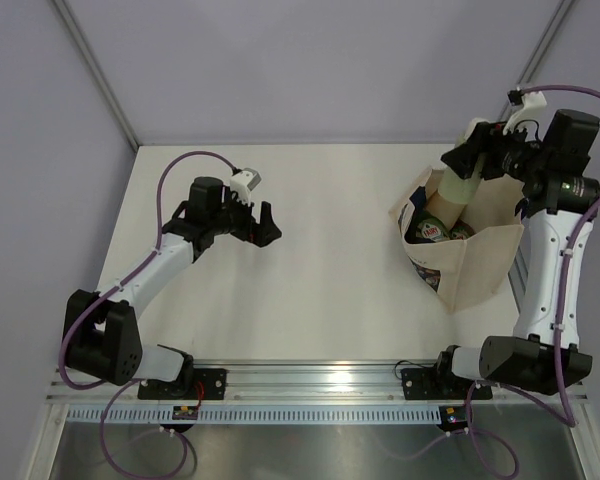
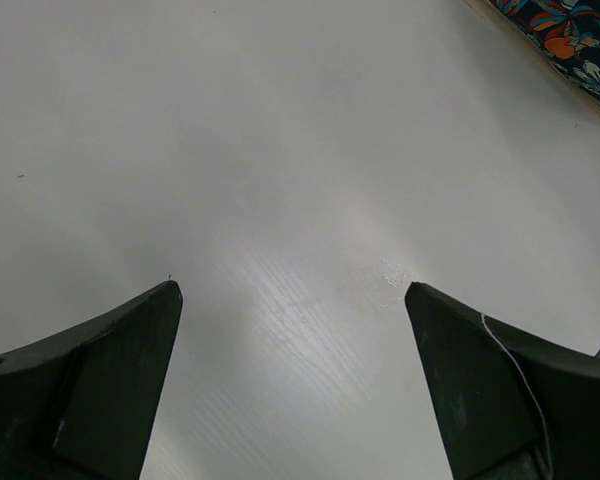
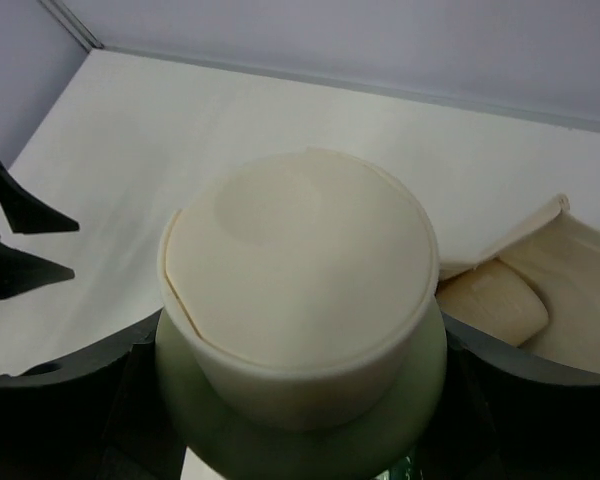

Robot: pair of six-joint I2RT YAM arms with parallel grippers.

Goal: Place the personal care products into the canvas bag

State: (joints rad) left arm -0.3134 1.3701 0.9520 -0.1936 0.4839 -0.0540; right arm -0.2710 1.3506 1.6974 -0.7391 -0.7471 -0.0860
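My right gripper (image 1: 472, 160) is shut on a pale sage-green bottle (image 1: 460, 187) with a cream cap and holds it tilted over the open mouth of the canvas bag (image 1: 480, 262) at the right. In the right wrist view the bottle's cap (image 3: 295, 260) fills the middle between my dark fingers (image 3: 70, 400). Inside the bag lie a green bottle (image 1: 427, 231) and a beige one (image 1: 443, 210), which also shows in the right wrist view (image 3: 490, 300). My left gripper (image 1: 265, 222) is open and empty over bare table, its fingers (image 2: 100, 380) wide apart.
The bag's dark floral panel (image 2: 570, 35) shows at the top right of the left wrist view. The bag's cloth rim (image 3: 510, 235) stands just right of the held bottle. Grey walls close the table's far and left sides.
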